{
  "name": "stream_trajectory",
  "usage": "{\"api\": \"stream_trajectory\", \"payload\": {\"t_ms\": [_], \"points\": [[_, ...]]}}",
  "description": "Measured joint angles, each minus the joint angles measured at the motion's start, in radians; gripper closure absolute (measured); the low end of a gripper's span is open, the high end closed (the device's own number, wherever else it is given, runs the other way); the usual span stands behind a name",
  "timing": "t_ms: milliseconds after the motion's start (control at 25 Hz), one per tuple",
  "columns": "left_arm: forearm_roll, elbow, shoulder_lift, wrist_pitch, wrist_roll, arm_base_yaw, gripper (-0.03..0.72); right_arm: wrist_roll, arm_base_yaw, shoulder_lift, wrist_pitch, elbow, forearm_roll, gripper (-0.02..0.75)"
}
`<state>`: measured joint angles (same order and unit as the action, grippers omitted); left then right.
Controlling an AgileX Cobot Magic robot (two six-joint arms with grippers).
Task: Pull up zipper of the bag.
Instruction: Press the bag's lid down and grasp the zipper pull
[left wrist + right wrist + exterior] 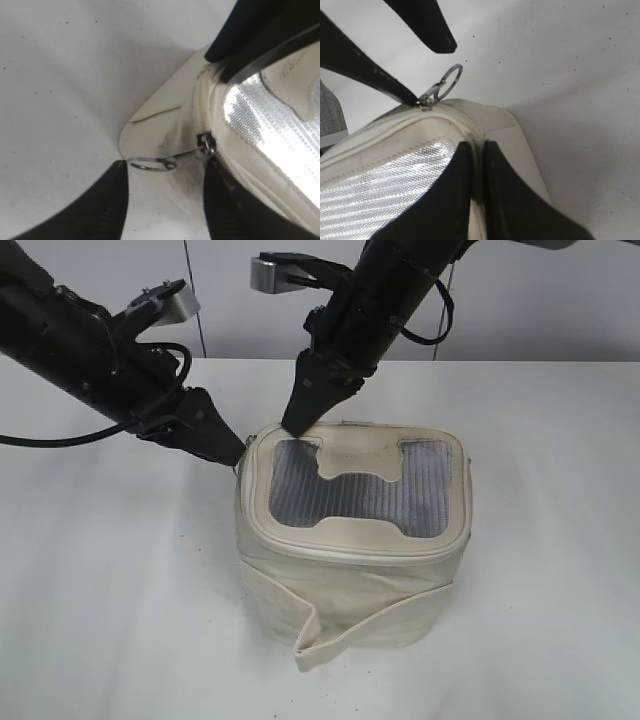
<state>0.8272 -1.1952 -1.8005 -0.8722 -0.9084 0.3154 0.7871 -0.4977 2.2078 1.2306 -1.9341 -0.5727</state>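
The left gripper [165, 200], at the bottom of its wrist view, has its two black fingers apart, straddling a silver ring pull [152, 163] without visibly pinching it; one fingertip [117, 172] just touches the ring's outer end. The pull leads to a small metal slider [206, 145] on the zipper [202, 110], at the lid's rim. In the exterior view this gripper sits at the lid's left corner.

The right gripper [479, 165], low in its wrist view, has its fingers nearly together, pinching the cream rim of the bag [350, 580] at the lid's upper left edge, apparently to steady it.

The bag stands mid-frame on the white table [100, 620], lid up, with its grey ribbed panel [300, 490] showing and a loose strap-flap [330, 635] hanging at the lower front.

The case looks light and soft-walled, likely to slide or buckle under a sideways pull, so bracing helps. The thin ring looks slippery and small; taking hold across it, close to the slider, seems best.

How much of the track is already closed is hard to make out, since the far side is hidden and the second pull is not clearly visible.
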Motion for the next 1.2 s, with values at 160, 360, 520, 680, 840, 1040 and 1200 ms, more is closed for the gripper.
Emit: {"api": "stream_trajectory", "payload": {"t_ms": [160, 360, 520, 680, 840, 1040, 1200], "points": [[0.001, 0.000, -0.002, 0.010, 0.000, 0.000, 0.542, -0.001, 0.000, 0.000, 0.000, 0.000, 0.000, 0.696], [-0.005, 0.000, -0.009, 0.008, -0.002, 0.000, 0.690, -0.004, 0.000, 0.000, 0.000, 0.000, 0.000, 0.696], [-0.008, 0.000, -0.009, -0.012, -0.004, 0.000, 0.691, -0.006, 0.000, 0.000, 0.000, 0.000, 0.000, 0.696], [-0.023, 0.000, -0.009, -0.046, -0.004, 0.000, 0.691, -0.006, 0.000, 0.000, 0.000, 0.000, 0.000, 0.696], [-0.088, 0.000, -0.009, -0.060, -0.004, 0.000, 0.691, -0.006, 0.000, 0.000, 0.000, 0.000, 0.000, 0.696], [-0.168, 0.000, -0.009, -0.074, -0.004, 0.000, 0.691, -0.006, 0.000, 0.000, 0.000, 0.000, 0.000, 0.696], [-0.191, 0.000, -0.009, -0.073, -0.004, 0.000, 0.546, -0.006, 0.000, 0.000, 0.000, 0.000, 0.000, 0.696]]}}
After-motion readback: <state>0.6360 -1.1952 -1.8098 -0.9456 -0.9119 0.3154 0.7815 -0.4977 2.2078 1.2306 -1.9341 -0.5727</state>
